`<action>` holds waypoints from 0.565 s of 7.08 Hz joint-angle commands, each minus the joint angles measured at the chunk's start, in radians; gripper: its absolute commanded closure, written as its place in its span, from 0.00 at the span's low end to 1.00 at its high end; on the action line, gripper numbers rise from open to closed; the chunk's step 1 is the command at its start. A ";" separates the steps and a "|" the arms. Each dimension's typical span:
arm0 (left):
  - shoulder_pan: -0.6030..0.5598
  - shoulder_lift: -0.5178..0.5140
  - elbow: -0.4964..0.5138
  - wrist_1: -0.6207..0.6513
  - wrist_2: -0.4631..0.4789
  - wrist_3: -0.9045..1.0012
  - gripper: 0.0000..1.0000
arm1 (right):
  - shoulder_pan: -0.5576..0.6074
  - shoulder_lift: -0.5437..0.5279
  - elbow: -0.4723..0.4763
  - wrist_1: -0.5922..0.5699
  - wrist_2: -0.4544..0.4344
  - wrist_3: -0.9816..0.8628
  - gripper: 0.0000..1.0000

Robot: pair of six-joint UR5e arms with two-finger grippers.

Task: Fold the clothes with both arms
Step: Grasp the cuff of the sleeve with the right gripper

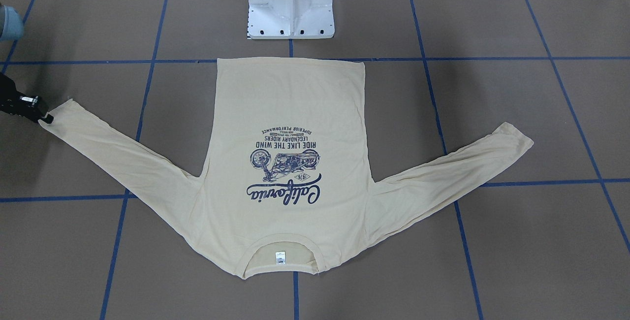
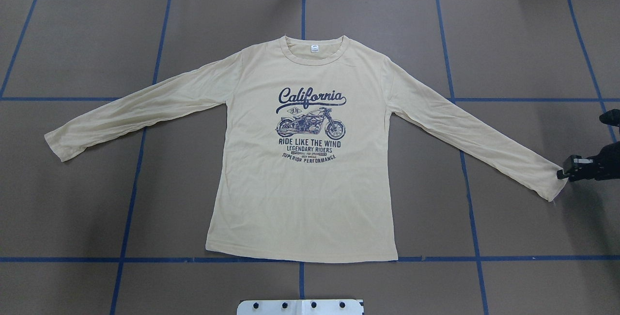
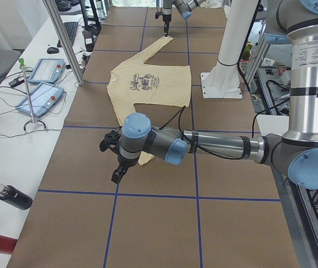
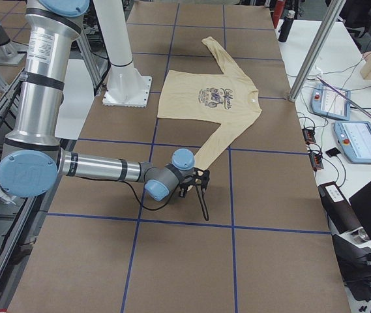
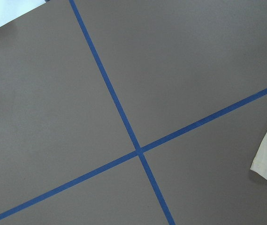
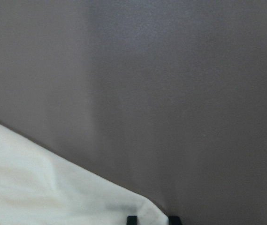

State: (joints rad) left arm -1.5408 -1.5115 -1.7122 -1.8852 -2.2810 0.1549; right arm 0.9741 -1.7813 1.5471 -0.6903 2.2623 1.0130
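The fingers of the right gripper flank a cuff corner of the shirt, spread flat print-up on the desk, clamped or not I cannot tell, while the left gripper stands open and raised; best pinch each cuff squarely before folding inward.

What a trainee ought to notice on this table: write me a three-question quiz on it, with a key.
1. True or false: the shirt lies print side up.
2. The right gripper is at: A the collar, B a sleeve cuff, C the hem.
3. Short answer: how do both sleeves lie?

Key: 1 true; 2 B; 3 spread out flat to either side, not folded in.
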 commanded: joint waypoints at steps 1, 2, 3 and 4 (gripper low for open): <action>0.001 0.001 0.000 0.000 0.000 0.000 0.00 | 0.002 -0.001 0.007 0.000 0.005 0.001 1.00; -0.001 0.001 0.000 0.000 -0.002 0.000 0.00 | 0.005 -0.001 0.011 0.000 0.005 0.001 1.00; 0.001 0.001 -0.001 0.000 -0.003 0.000 0.00 | 0.009 -0.004 0.034 -0.001 0.008 0.001 1.00; 0.002 -0.010 -0.009 -0.005 -0.018 -0.080 0.00 | 0.014 -0.006 0.101 -0.017 0.035 0.039 1.00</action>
State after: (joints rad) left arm -1.5401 -1.5133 -1.7147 -1.8862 -2.2868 0.1369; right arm 0.9823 -1.7848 1.5871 -0.6945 2.2750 1.0222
